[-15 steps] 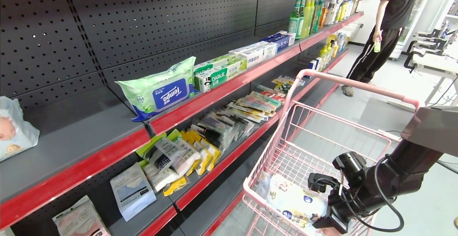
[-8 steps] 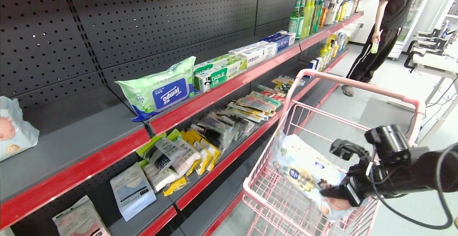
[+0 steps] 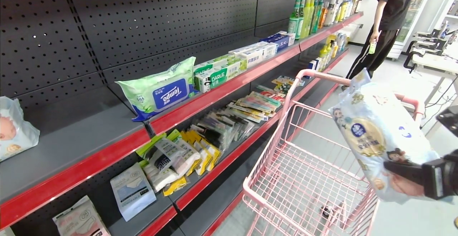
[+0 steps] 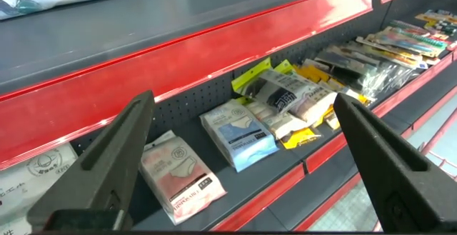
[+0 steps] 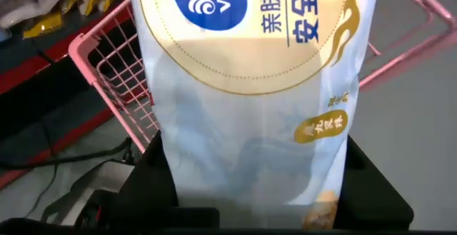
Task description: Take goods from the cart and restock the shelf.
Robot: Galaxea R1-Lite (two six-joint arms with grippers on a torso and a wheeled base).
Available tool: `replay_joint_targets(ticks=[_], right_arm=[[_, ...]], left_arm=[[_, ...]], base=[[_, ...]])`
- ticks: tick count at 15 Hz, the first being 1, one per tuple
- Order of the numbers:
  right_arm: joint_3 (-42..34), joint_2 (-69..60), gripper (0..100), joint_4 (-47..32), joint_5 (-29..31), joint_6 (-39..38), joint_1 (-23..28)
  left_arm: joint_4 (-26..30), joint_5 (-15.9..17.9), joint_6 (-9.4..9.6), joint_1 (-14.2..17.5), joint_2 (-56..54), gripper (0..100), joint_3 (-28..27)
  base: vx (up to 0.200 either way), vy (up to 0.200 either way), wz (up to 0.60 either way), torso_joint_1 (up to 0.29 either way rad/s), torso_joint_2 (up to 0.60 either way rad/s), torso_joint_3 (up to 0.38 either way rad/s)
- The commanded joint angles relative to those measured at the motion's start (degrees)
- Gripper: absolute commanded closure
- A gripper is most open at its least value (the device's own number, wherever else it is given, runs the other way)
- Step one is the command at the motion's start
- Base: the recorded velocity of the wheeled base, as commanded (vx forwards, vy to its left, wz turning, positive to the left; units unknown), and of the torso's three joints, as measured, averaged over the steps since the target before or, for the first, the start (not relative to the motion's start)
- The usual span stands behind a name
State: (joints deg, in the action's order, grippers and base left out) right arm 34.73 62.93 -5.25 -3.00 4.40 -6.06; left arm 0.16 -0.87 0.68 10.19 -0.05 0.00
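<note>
- We see the right gripper [image 3: 404, 173] clamped on the lower end of a tissue pack [image 3: 375, 135]. One black finger lies across the pack's front face.
- In the right wrist view, the right gripper [image 5: 250, 185] has a finger on each side of the tissue pack [image 5: 250, 85], both pressed against the wrap.
- The pack is in the air, above the basket of the cart [image 3: 272, 150] on the side away from the shelving. It is clear of the wire and tilted, with its top end leaning toward the pink handle.
- We see bare wire mesh inside the cart below the pack, and the wrist view shows the cart [image 5: 107, 56] rim just behind it.
- The left gripper [image 4: 243, 103] has its fingers spread wide with nothing between them. It faces the lower shelf [image 4: 285, 167].
- Past the left fingers, a light blue packet [image 4: 239, 131] and a pink-and-white packet [image 4: 182, 178] stand leaning back on that shelf.
- The upper shelf [image 3: 89, 164] has a red front edge. On it are a baby-print pack [image 3: 14, 128] at the near end, then bare grey board, then a green wipes pack [image 3: 161, 87] touching the toothpaste boxes [image 3: 218, 72].
- Bottles [image 3: 304, 12] stand upright on the same level, far down the aisle.
- The lower shelf [image 3: 214, 178] carries overlapping flat packets along its length.
</note>
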Motion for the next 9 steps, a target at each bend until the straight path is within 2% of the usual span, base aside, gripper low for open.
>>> replay_joint_targets(ticks=[1, 5, 9], right_arm=[[-0.19, -14.85, 100, -5.73, 3.61, 1.40, 0.87], [0.25, -18.54, 100, -6.96, 4.23, 3.60, 2.81], [-0.28, -19.16, 100, -6.96, 4.41, 4.56, 3.07]], left_arm=[[0.02, -0.01, 0.02, 0.00, 0.05, 0, 0.00], [0.02, -0.01, 0.02, 0.00, 0.05, 0, 0.00], [0.02, -0.01, 0.02, 0.00, 0.05, 0, 0.00]], base=[[0.000, 0.000, 0.00, 0.000, 0.00, 0.000], [0.000, 0.000, 0.00, 0.015, -0.03, -0.021], [0.000, 0.000, 0.00, 0.196, -0.47, -0.282]])
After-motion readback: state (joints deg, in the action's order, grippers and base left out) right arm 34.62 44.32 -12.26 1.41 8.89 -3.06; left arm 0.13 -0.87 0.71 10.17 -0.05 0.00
